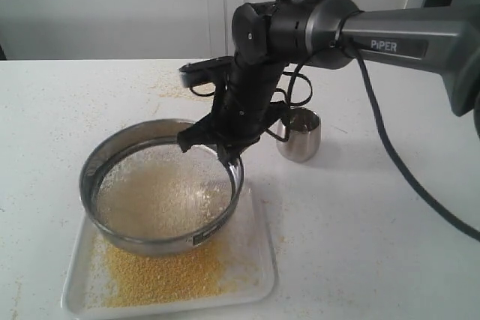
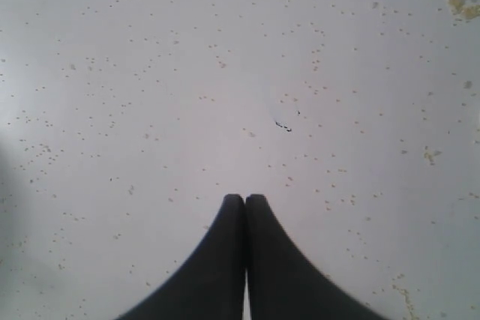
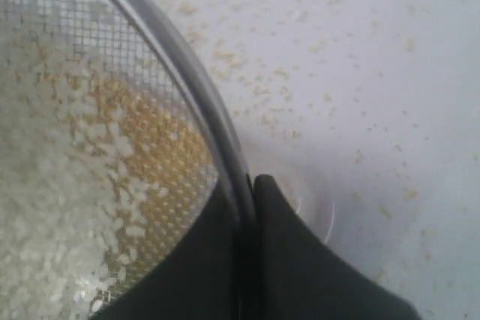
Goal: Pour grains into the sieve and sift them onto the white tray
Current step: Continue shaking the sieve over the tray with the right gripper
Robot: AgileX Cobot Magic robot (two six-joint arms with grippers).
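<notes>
The round steel sieve point(image 1: 161, 185) is held tilted above the white tray point(image 1: 255, 271), its far right rim raised. My right gripper point(image 1: 225, 151) is shut on that rim point(image 3: 202, 95), one finger inside the mesh and one outside. Pale rice-like grains point(image 1: 161, 192) lie on the mesh point(image 3: 67, 155). Fine yellow meal point(image 1: 161, 275) is heaped on the tray below the sieve's near edge. My left gripper point(image 2: 245, 198) is shut on nothing, hovering over bare table speckled with crumbs; it does not show in the exterior view.
A small shiny steel cup point(image 1: 300, 135) stands upright on the table just right of the right arm. Yellow crumbs point(image 1: 172, 88) are strewn behind the sieve. The right arm's black cable point(image 1: 405, 170) trails across the table's right side.
</notes>
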